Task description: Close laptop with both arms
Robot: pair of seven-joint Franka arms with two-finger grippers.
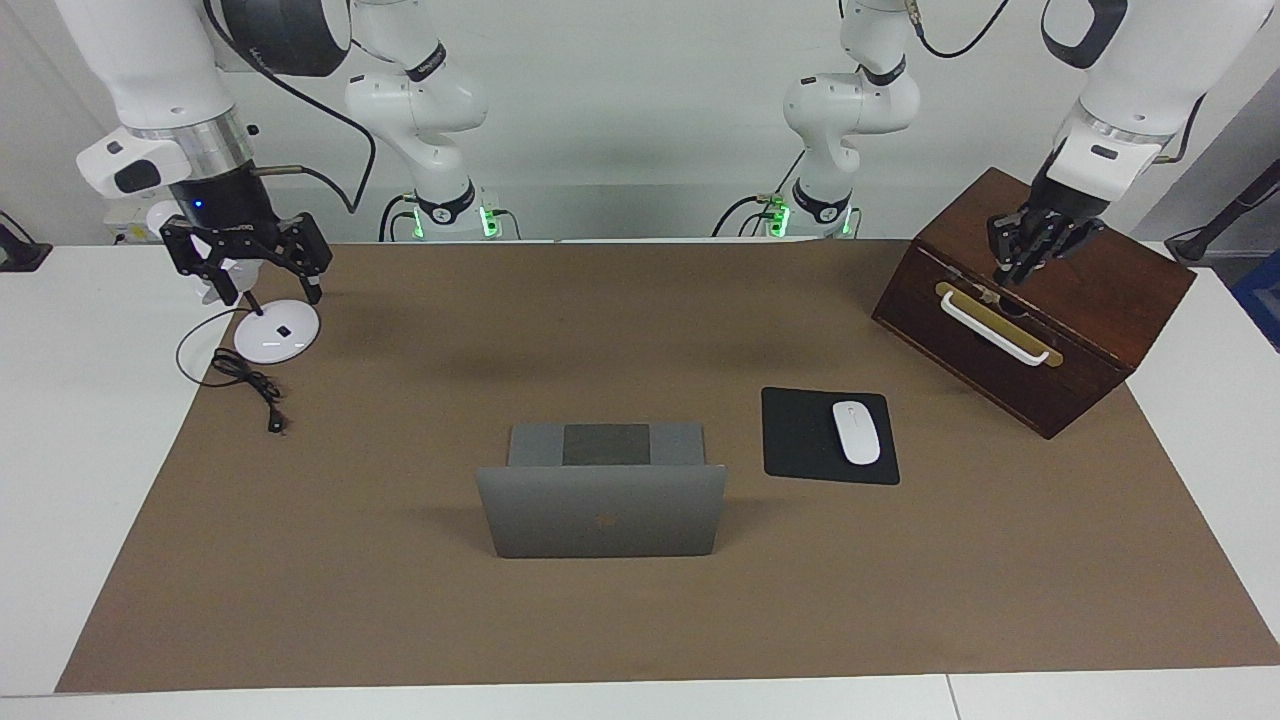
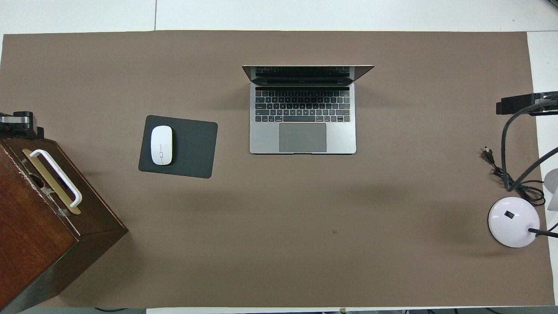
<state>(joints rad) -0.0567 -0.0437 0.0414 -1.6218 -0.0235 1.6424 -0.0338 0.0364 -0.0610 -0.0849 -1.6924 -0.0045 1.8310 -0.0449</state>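
The silver-grey laptop (image 1: 600,520) (image 2: 302,131) stands open in the middle of the brown mat, its lid upright and its keyboard facing the robots. My left gripper (image 1: 1020,272) (image 2: 17,125) hangs over the top of the wooden box at the left arm's end of the table, fingertips nearly together, with nothing between them. Beyond the lamp's base at the right arm's end, my right gripper (image 1: 272,292) (image 2: 521,104) stands open and empty. Both grippers are far from the laptop.
A dark wooden box (image 1: 1090,290) with a white handle (image 1: 995,328) sits at the left arm's end. A black mouse pad (image 1: 800,440) with a white mouse (image 1: 856,432) lies beside the laptop. A white lamp base (image 1: 275,335) and its cable (image 1: 250,385) lie at the right arm's end.
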